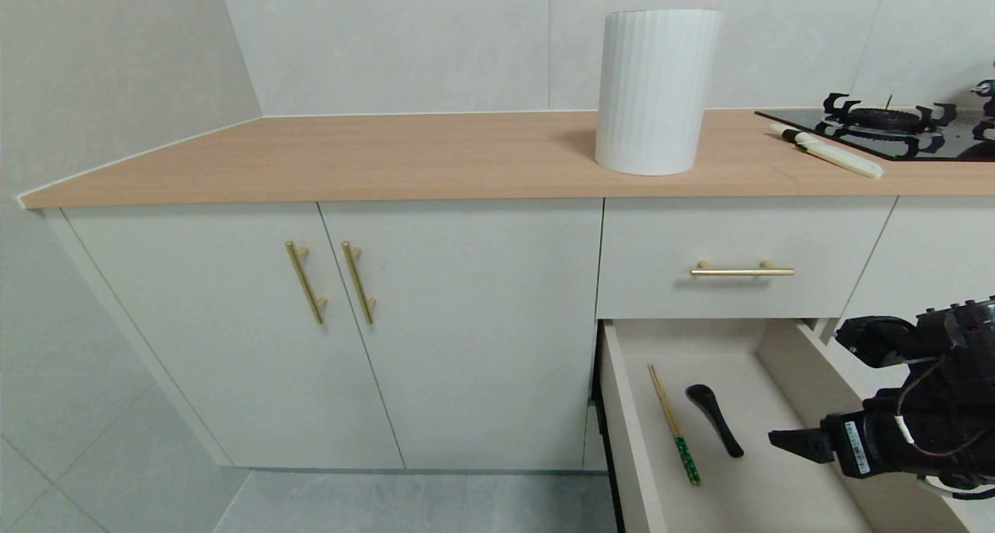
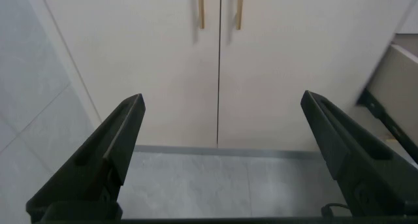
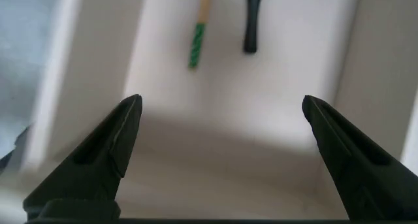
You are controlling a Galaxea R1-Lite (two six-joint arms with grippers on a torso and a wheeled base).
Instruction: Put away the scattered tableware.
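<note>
Tableware already stowed: chopsticks (image 1: 673, 424) with green ends and a black spoon (image 1: 713, 419) lie side by side, just apart, on the floor of the open lower drawer (image 1: 622, 409). The chopsticks are nearer the drawer's left wall.

Right gripper (image 3: 221, 106): fingers spread wide and holding nothing. In the head view it hangs at the right side of the open drawer, over the right wall near the front end. In the right wrist view the chopsticks and spoon lie on the drawer floor beyond the fingertips.

Left gripper (image 2: 222, 100): fingers spread wide and empty. It is low in front of the two closed cabinet doors (image 2: 215, 61), with the tiled floor (image 2: 196, 185) below.

Surroundings:
- The closed upper drawer (image 1: 742, 269), with a gold bar handle, sits directly above the open one.
- A tall white ribbed container (image 1: 655, 90) stands upright on the table (image 1: 350, 156), above that closed drawer.
- A cream-coloured utensil (image 1: 828, 151) lies flat on the table at the edge of the black gas stove (image 1: 886, 125), to the right of the container and well apart from the drawer contents.
</note>
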